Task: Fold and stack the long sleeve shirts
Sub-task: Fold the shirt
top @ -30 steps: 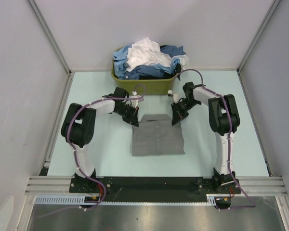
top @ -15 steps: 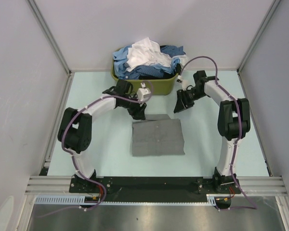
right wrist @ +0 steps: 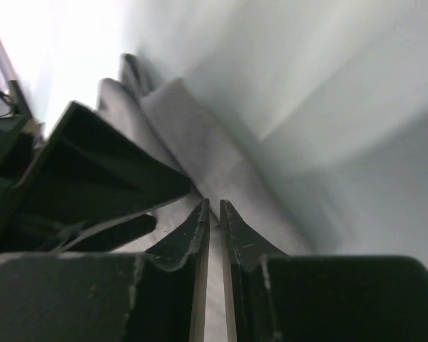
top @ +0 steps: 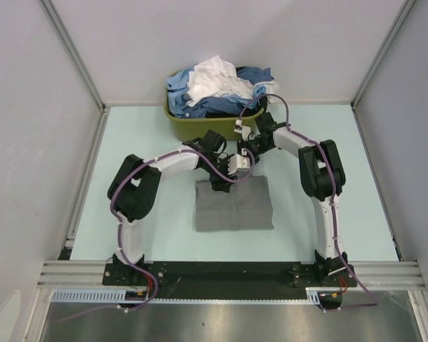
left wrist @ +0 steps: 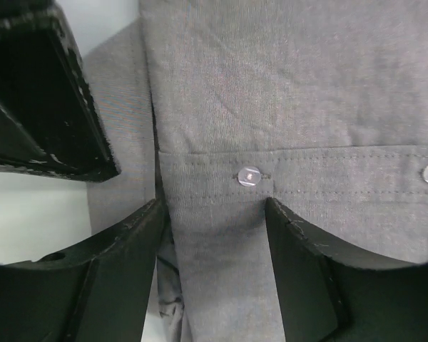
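Observation:
A mid-grey long sleeve shirt (top: 234, 205) lies folded into a rectangle on the table in front of the arms. My left gripper (top: 228, 177) hangs over its far edge, open. In the left wrist view its jaws (left wrist: 214, 210) straddle the buttoned placket (left wrist: 249, 175) without pinching it. My right gripper (top: 247, 151) comes in from the far right, close beside the left one. Its fingers (right wrist: 215, 206) are nearly together on a raised fold of the grey cloth (right wrist: 200, 142). Other long sleeve shirts (top: 217, 89), blue and white, are heaped in the basket.
The olive-green basket (top: 200, 127) stands just behind both grippers at the table's far edge. The pale table (top: 150, 235) is walled by pale panels left and right. In the right wrist view the left gripper's black body (right wrist: 93, 171) crowds the left side.
The left gripper left the shirt's far left corner, opened and moved right over the far edge. The right gripper swung left from beside the basket, opened briefly and closed again.

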Controlling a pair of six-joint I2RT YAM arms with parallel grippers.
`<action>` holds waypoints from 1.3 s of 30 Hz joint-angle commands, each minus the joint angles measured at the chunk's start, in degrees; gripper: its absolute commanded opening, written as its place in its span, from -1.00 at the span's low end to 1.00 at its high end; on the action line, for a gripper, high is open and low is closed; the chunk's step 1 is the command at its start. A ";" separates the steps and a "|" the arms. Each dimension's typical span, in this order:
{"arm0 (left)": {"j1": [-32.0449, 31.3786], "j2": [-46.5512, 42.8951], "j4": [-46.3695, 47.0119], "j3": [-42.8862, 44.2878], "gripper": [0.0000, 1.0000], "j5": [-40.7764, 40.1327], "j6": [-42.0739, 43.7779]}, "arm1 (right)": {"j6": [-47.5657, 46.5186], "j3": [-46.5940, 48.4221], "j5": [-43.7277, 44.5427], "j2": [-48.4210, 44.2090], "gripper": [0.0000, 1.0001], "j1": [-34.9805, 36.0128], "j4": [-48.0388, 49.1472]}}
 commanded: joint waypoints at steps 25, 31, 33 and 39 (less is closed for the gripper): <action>-1.43 2.28 -6.35 10.32 -1.00 -6.02 2.57 | -4.22 -0.71 7.55 3.63 -0.74 1.44 -0.01; -0.99 1.75 -2.92 10.50 -1.00 -9.89 1.86 | -5.10 -0.35 7.55 4.07 -0.74 1.52 -0.97; -0.81 1.40 -1.34 10.50 -1.00 -10.95 1.43 | -5.37 -0.27 7.64 4.07 -0.73 1.61 -0.98; -0.63 0.00 2.27 9.71 -1.00 -11.65 0.63 | -5.81 0.35 7.90 4.77 -0.74 1.52 -1.42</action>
